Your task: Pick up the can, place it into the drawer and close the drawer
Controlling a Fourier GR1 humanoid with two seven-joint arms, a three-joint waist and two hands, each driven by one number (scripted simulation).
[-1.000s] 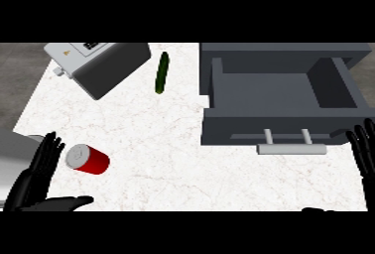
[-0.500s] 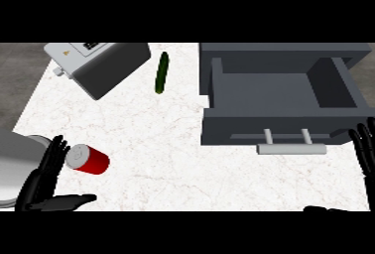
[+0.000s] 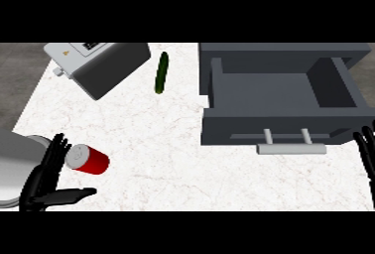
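Counter (image 3: 168,149): one white marbled top, seen from steeply above. I give every place below relative to the drawer.

Drawer (image 3: 282,99): one dark grey drawer, pulled open toward me, with nothing visible inside. One pale bar handle (image 3: 290,148) sits on its front face, held by two short posts.

Can (image 3: 89,159): one red can with a silver top, standing upright on the counter. It is well to the left of the drawer and nearer to me than the drawer's front.

My left hand (image 3: 45,179): one black hand, far left of the drawer and just left of the can. The fingers are straight and point away from me, with their tips touching or almost touching the can's silver end; I cannot tell which. The thumb sticks out to the right, below the can. The hand is spread wide and has hold of nothing.

Large rounded object (image 3: 15,166): grey, at the view's left edge beside the hand.

My right hand (image 3: 367,154): only a few black fingers show at the right edge, just right of the drawer's handle. They are straight and upright, resting, and hold nothing.

Cucumber (image 3: 161,72): one thin green cucumber, lying just left of the drawer's back corner.

Appliance (image 3: 96,63): one grey boxy appliance, tilted, further left of the cucumber.
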